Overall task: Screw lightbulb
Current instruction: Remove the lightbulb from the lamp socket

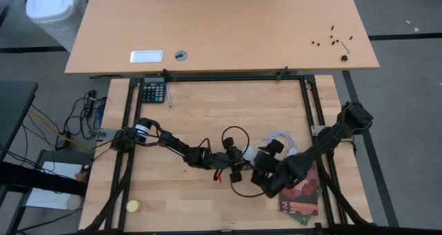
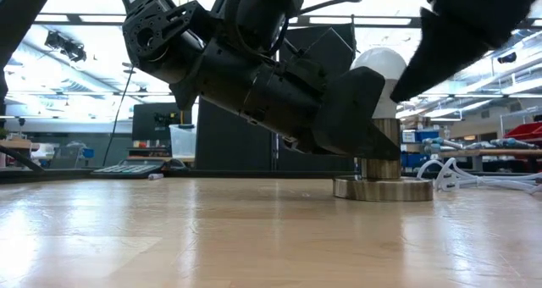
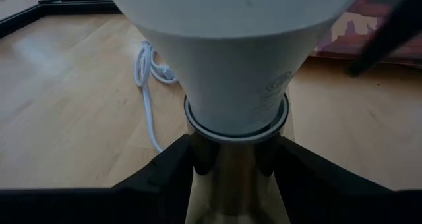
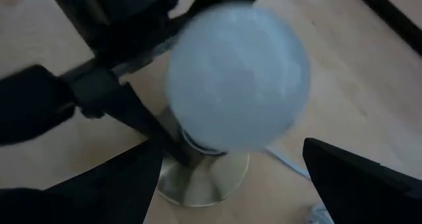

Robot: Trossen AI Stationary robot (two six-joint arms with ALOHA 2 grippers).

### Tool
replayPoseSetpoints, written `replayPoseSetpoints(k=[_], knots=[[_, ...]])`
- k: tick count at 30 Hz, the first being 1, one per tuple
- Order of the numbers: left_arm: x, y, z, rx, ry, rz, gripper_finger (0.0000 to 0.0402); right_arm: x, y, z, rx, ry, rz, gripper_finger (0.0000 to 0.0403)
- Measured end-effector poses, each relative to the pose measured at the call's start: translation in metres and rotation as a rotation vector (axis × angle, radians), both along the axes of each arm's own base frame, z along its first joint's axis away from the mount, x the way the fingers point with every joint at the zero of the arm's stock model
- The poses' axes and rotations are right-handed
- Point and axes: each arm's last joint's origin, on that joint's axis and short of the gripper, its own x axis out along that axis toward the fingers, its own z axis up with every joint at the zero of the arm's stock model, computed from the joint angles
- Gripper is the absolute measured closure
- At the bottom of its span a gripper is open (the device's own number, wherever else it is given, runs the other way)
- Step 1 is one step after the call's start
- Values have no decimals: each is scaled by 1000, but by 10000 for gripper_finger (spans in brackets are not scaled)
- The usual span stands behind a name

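Observation:
The white lightbulb point(image 2: 383, 68) stands upright with its base in the metal socket's stem point(image 2: 381, 148), which rises from the round socket disc point(image 2: 383, 189) on the table. It also shows in the high view point(image 1: 250, 154). My left gripper point(image 3: 232, 174) reaches in from the table's left, low down, and is shut on the socket's stem below the bulb. My right gripper point(image 4: 234, 184) is above the bulb point(image 4: 237, 85), slanting down from the right. It is open, with a finger point(image 4: 356, 178) well off on either side of the globe, touching nothing. My left gripper pinches the socket's metal stem point(image 3: 227, 184) between its two fingers point(image 3: 173, 168), just under the bulb's collar. The fingers come nearly level from the table's left, slanting slightly down. The socket stands upright with its disc flat on the table.
A white cord point(image 1: 280, 139) lies just beyond the socket, and a black cable loop point(image 1: 235, 135) lies near it. A printed card point(image 1: 302, 193) lies under the right arm. A calculator point(image 1: 153, 91) is at the far left and a yellow ball point(image 1: 132, 206) at the near left.

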Motion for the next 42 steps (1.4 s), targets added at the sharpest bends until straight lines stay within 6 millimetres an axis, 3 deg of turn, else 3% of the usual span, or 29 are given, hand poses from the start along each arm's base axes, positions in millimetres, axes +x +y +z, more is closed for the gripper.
replayPoseSetpoints(k=[8, 13, 19, 29, 42], knots=[[0, 0, 0, 1, 1, -1, 211, -37, 0, -45, 47, -174, 54, 31], [0, 0, 0, 17, 8, -19, 211, -37, 2, -52, -46, -314, 113, 31], [0, 1, 0, 17, 7, -16, 211, -33, -16, -62, -129, -371, 61, 31], [0, 1, 0, 12, 6, -17, 211, -32, -29, -62, -116, -577, 146, 31], [1, 0, 2, 26, -8, -62, 211, -15, -41, -53, -151, -554, 316, 36]])
